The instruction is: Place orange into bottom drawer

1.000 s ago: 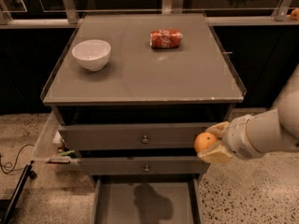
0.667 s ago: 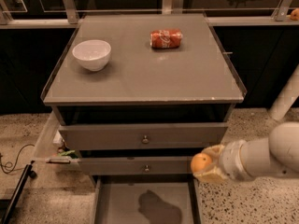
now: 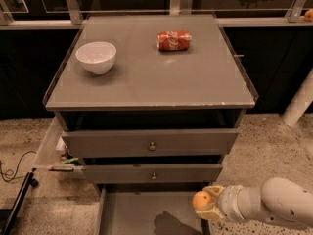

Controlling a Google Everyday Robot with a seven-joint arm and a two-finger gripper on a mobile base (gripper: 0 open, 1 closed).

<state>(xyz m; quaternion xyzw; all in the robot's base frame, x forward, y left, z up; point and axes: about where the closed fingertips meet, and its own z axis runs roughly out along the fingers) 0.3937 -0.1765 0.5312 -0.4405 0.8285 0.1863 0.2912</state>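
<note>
Camera view looks down on the grey cabinet (image 3: 146, 89). On the left of the cabinet's top sits a white bowl (image 3: 96, 57), and right of centre toward the back lies a red soda can (image 3: 174, 40) on its side. Below the top, the two upper drawers (image 3: 152, 143) are slightly out, and at the cabinet's foot the bottom drawer (image 3: 137, 212) is pulled open with its flat floor bare. At the cabinet's lower right, just in front of the drawer fronts, the gripper (image 3: 206, 204) reaches in from the right with its fingers clamped around the orange (image 3: 201, 199), holding it above the right edge of the bottom drawer. That spot is the worry: the fruit seems to hang about over the drawer's right wall rather than over the middle of its floor, so letting go here could bounce it off the rim onto the speckled ground beside the cabinet. Even if it lands inside, a round fruit dropped from height would likely roll on that flat floor. The orange is small, round and bright, with smooth matte skin, only its edge hidden by the pale fingers.
</note>
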